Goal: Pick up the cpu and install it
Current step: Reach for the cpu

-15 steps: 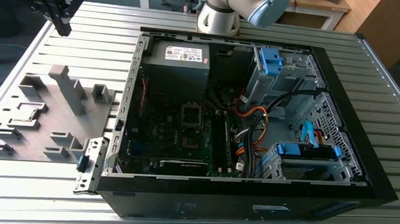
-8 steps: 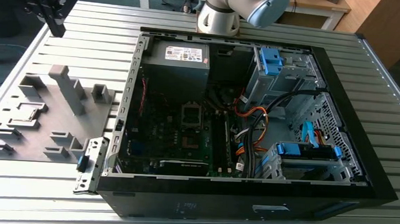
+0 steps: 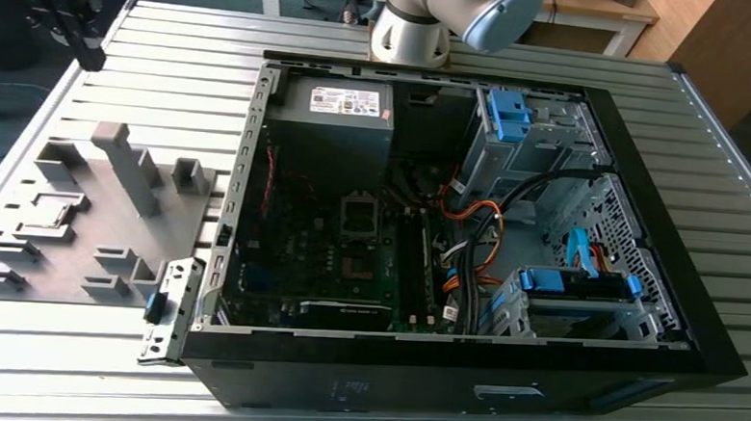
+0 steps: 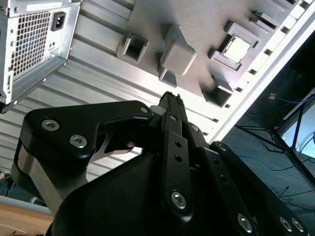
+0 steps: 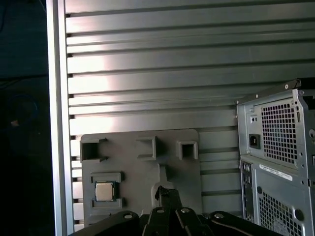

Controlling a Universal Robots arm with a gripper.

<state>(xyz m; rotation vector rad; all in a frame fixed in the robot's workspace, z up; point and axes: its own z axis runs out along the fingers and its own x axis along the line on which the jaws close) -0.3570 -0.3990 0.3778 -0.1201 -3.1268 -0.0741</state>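
cpu seated in square pocket of grey fixture tray | gripper fingers pressed together, empty, apart from cpu | open computer case beside tray, exterior view's right

Fixture tray lies on counter, at the exterior view's left of computer case; cpu sits in a tray pocket.

Exterior view: high, angled down on the slatted table, with the open computer case central and the grey tray at the exterior view's left. Both wrist views: from well above, looking past the gripper at the same tray and the case's vented rear.
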